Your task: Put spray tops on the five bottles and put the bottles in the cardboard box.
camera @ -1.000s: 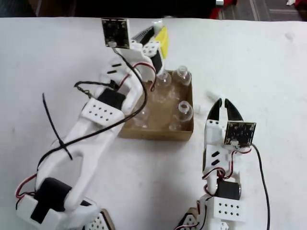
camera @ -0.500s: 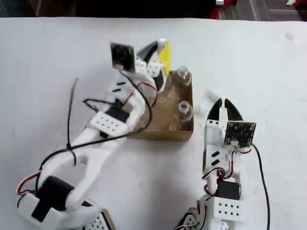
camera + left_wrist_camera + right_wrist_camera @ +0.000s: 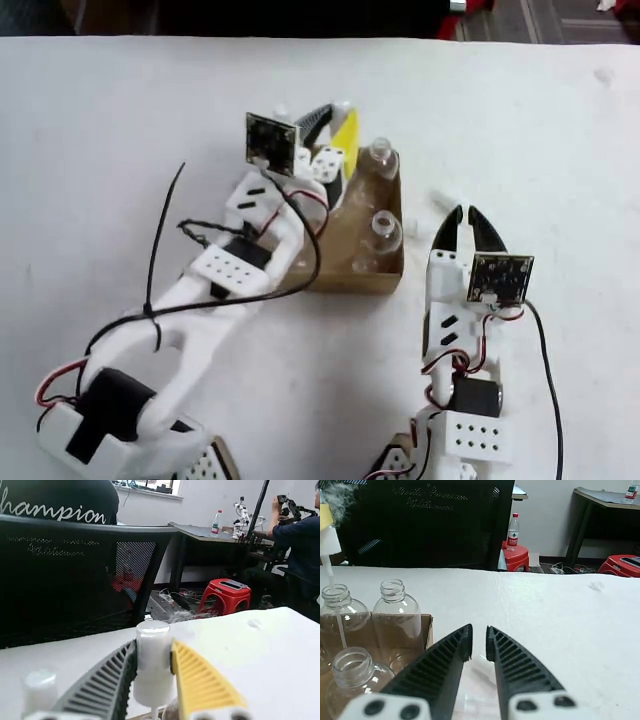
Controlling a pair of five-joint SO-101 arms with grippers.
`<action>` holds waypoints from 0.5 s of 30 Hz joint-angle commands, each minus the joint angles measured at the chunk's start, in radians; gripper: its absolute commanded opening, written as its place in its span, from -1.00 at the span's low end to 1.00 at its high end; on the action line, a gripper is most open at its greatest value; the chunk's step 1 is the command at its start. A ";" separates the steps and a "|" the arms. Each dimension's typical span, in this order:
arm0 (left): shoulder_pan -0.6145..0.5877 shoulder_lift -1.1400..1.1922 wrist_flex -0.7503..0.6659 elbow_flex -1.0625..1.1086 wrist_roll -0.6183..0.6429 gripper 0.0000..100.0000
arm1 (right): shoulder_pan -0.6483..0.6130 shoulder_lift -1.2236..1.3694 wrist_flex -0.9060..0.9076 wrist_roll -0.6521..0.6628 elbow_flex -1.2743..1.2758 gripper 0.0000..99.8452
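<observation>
spray top (image 3: 152,662) pinched in left gripper (image 3: 153,646), at far edge of box (image 3: 382,278) holding uncapped bottles (image 3: 395,614), right gripper (image 3: 478,641) slightly parted, empty, just beside box

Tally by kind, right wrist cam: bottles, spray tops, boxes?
bottle: 3, all uncapped; more may sit past the frame edge
spray top: at least 2
cardboard box: 1
Total: at least 6
</observation>
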 commanded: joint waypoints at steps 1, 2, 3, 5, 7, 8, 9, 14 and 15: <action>0.004 -0.008 -0.029 0.002 -0.044 -0.96 | -0.008 0.005 -0.024 0.017 0.011 -0.92; 0.004 -0.008 -0.029 0.003 -0.046 -0.96 | -0.008 0.005 -0.024 0.017 0.011 -0.92; 0.004 -0.008 -0.029 0.003 -0.046 -0.96 | -0.008 0.005 -0.024 0.017 0.011 -0.92; 0.004 -0.008 -0.028 0.003 -0.048 -0.96 | -0.008 0.005 -0.024 0.017 0.011 -0.92; 0.004 -0.007 -0.028 0.005 -0.044 -0.96 | -0.008 0.005 -0.024 0.017 0.011 -0.92; 0.004 -0.005 -0.028 0.005 -0.044 -0.96 | -0.008 0.005 -0.024 0.017 0.011 -0.92; 0.004 0.005 -0.028 0.005 -0.044 -0.96 | -0.008 0.005 -0.024 0.017 0.011 -0.92; 0.004 0.077 -0.038 -0.005 -0.046 -0.96 | -0.008 0.005 -0.024 0.017 0.011 -0.92; 0.004 0.084 -0.064 0.002 -0.046 -0.96 | -0.008 0.005 -0.024 0.017 0.011 -0.92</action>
